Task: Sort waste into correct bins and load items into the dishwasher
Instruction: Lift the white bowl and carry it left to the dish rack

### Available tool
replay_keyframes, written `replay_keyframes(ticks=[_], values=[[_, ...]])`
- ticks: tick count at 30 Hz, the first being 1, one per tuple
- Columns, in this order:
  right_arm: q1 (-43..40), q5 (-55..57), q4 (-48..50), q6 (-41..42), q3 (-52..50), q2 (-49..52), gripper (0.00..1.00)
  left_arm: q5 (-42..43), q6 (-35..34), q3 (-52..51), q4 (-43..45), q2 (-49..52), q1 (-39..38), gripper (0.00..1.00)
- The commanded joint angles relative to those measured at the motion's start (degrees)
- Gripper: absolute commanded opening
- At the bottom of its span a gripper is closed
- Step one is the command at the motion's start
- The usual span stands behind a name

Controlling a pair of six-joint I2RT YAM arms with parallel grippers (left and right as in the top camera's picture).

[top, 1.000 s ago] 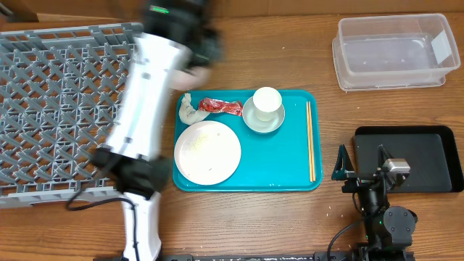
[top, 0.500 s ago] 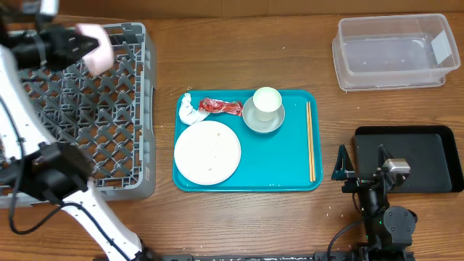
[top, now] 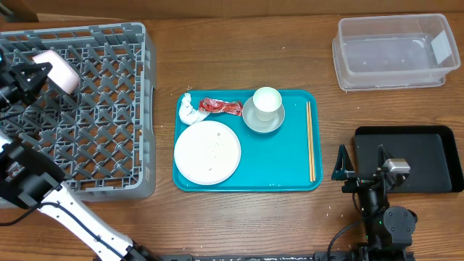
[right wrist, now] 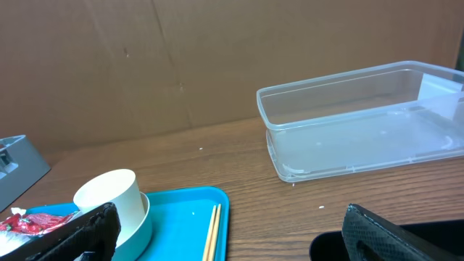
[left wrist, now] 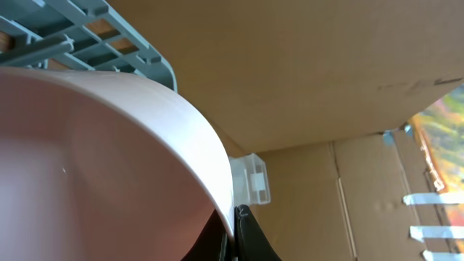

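Left gripper [top: 38, 72]: we note jaws clamped on the pale pink bowl [top: 61, 69] rim, with the dish rack [top: 109, 109] beneath them. Right gripper [right wrist: 232, 243]: jaws wide apart and empty, clear tub [right wrist: 362, 116] ahead. A second earlier the left arm crossed beside the teal tray [top: 290, 167].

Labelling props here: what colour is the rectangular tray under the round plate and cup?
The rectangular plastic tray is teal, shown best in the overhead view.

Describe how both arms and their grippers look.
The left arm has white tubular links between black joints, a thin black cable running along it, and a black left gripper. The right arm is black, with looping black cables at its base, a small grey block, and a right gripper with dark, teal-edged triangular fingers.
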Motion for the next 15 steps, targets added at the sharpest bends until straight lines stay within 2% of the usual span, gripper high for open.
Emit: replay_keyframes(ticks=[1,10,15], values=[[-0.04,0.72,0.37,-0.22,-0.61,-0.52,1.00,3.91,2.62,0.44,-0.13,1.22,0.37,0.05],[-0.04,0.70,0.35,-0.22,-0.61,-0.52,1.00,0.11,9.75,-0.39,0.07,1.22,-0.28,0.07],[-0.04,0.70,0.35,-0.22,-0.61,-0.52,1.00,-2.21,10.32,-0.90,0.94,1.22,-0.24,0.07]])
